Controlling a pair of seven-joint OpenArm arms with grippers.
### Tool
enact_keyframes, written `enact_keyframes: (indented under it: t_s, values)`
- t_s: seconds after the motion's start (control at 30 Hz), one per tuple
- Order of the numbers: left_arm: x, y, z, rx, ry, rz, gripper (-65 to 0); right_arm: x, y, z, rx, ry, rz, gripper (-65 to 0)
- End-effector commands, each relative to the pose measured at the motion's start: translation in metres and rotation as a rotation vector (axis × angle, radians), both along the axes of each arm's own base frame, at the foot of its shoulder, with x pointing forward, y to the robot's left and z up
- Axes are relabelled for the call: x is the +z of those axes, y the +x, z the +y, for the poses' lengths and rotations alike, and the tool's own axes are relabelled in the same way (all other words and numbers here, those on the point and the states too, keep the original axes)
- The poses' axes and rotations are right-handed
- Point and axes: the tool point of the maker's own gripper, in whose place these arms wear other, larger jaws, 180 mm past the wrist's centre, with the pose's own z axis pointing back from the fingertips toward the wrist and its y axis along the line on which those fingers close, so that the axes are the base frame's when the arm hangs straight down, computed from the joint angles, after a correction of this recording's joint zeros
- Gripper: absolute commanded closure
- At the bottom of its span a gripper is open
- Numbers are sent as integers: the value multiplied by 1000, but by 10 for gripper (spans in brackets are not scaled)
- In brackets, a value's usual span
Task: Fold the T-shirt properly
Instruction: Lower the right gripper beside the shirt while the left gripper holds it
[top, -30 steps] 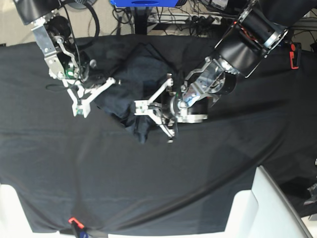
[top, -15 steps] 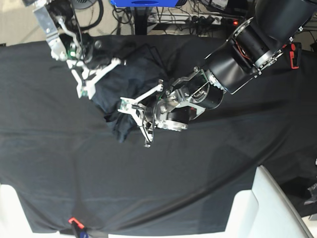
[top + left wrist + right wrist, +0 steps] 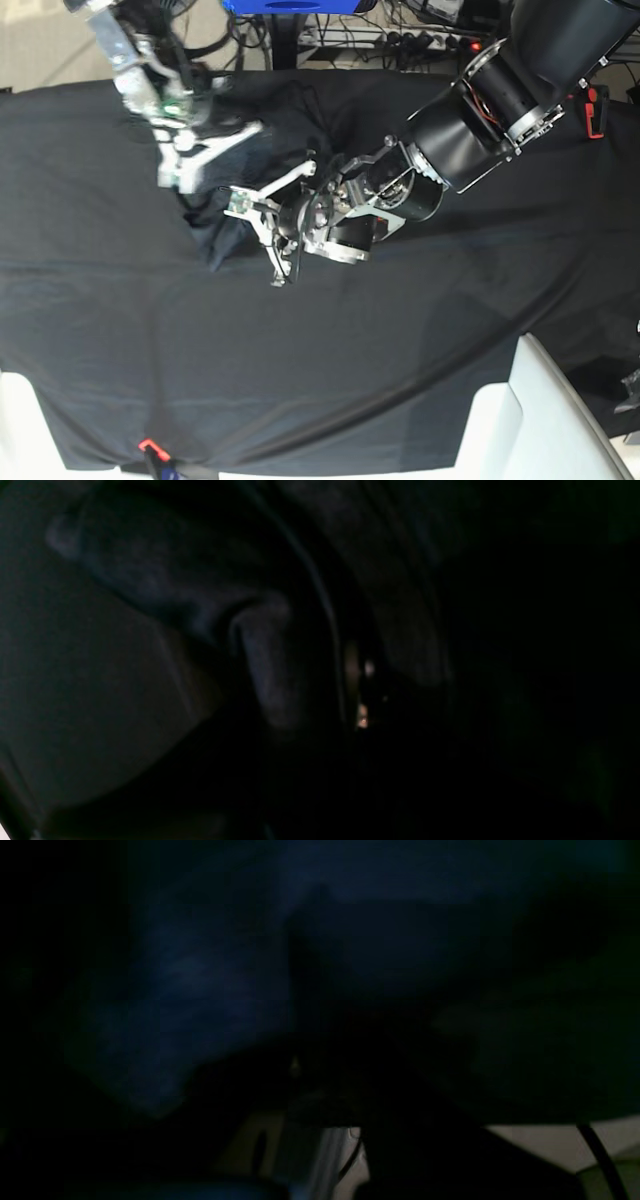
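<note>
Base view: the T-shirt point(image 3: 215, 215) lies bunched on the black tablecloth point(image 3: 330, 370) in the upper left-centre of the frame, mostly hidden under the 2 arms. What shows is a dark, crumpled mass whose long axis runs roughly from the upper centre down toward the lower left, ending in a narrow tail of fabric. Which end is collar or hem I cannot tell. The left gripper point(image 3: 258, 235) comes in from the upper right on a thick black arm; its 2 white fingers are nearly closed, pointing left and down over the lower part of the shirt. The right gripper point(image 3: 205, 155) comes in from the upper left corner and is blurred; its white fingers point down and slightly right at the shirt's upper left edge, and whether they are apart or pinching cloth I cannot tell. A white chair point(image 3: 545, 420) sits at the lower right.

Left wrist view: very dark; a raised grey-blue fold of the shirt point(image 3: 265, 665) runs from upper left toward the centre.

Right wrist view: nearly black; bluish cloth point(image 3: 190, 980) fills the upper left.
</note>
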Motion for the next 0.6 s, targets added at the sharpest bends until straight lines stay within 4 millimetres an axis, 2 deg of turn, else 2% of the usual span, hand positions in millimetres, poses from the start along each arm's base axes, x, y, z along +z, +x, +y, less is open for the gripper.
enact_keyframes:
  t_s: [0.0, 0.17, 0.27, 0.33, 0.43, 0.57]
  values:
    - [8, 9, -3, -6, -6, -18, 0, 2, 1, -14, -34, -26, -7, 0]
    - [7, 8, 3, -6, -7, -14, 0, 0, -4, -68, -195, -81, 3, 0]
    - [6, 8, 4, -5, -5, -11, 0, 3, 0, -86, -245, -98, -7, 0]
    - [4, 8, 5, -4, 0, -7, 0, 5, 7, -89, -253, -101, -22, 0]
    - [4, 8, 6, -3, 0, -7, 0, 13, 29, -89, -256, -96, -64, 0]
    - [5, 8, 5, -5, -2, -9, 0, 29, 71, -90, -257, -89, -141, 0]
